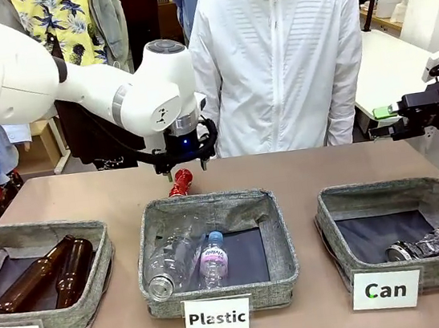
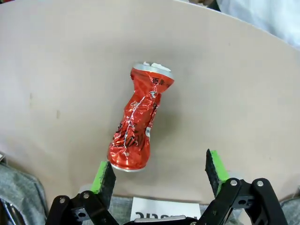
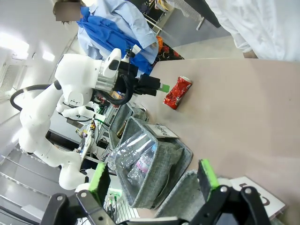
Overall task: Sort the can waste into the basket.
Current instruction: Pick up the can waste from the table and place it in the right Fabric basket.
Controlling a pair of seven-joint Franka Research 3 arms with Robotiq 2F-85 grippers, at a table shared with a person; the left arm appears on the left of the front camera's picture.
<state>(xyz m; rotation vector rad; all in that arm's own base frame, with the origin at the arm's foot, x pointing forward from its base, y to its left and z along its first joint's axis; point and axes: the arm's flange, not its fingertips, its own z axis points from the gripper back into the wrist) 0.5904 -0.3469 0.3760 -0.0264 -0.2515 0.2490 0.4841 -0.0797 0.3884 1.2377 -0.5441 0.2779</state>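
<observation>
One crumpled red can [image 2: 138,123], middle pinched

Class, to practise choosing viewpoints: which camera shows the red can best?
Left wrist view: the red can lies large and whole before the left gripper. Front view shows a small part; right wrist view, a small shape.

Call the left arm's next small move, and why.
Probably lower the left gripper over the red can, centring it first: the jaws stand open, and the can lies free on the table, nearer one pad.
</observation>
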